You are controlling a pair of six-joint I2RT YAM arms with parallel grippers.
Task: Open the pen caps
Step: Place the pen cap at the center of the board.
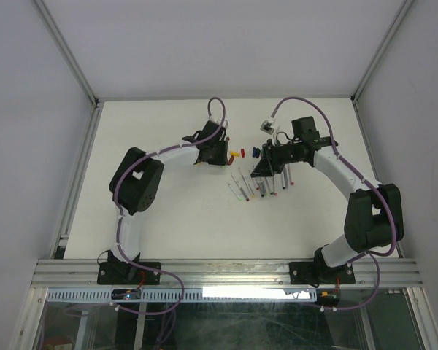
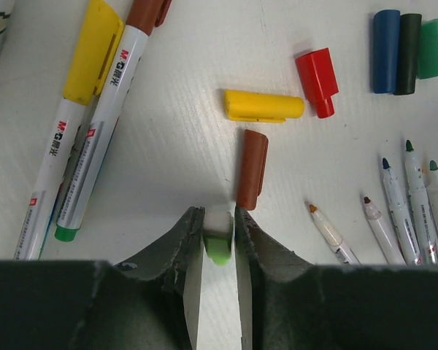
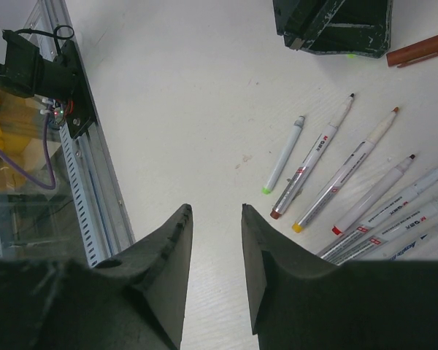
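Left wrist view, here's the count: seven caps off their pens. That's yellow, red, brown, blue, black and green on the surface, plus one light green cap. Two capped pens on the left. Five bare pens, tips showing, on the right. Overhead, two arms.

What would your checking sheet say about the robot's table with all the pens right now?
Surface: white table, no spills seen.
Job's things: loose yellow cap, red cap, brown cap; uncapped pens in a row; yellow-capped pen not opened yet.
Clutter: small reddish thing by the right wall, too small to tell.
Grippers: left gripper slightly open around a green-ended white piece; right gripper open, empty.
Cables: purple cables along both arms.
Surroundings: white walls; metal rail at the near edge.
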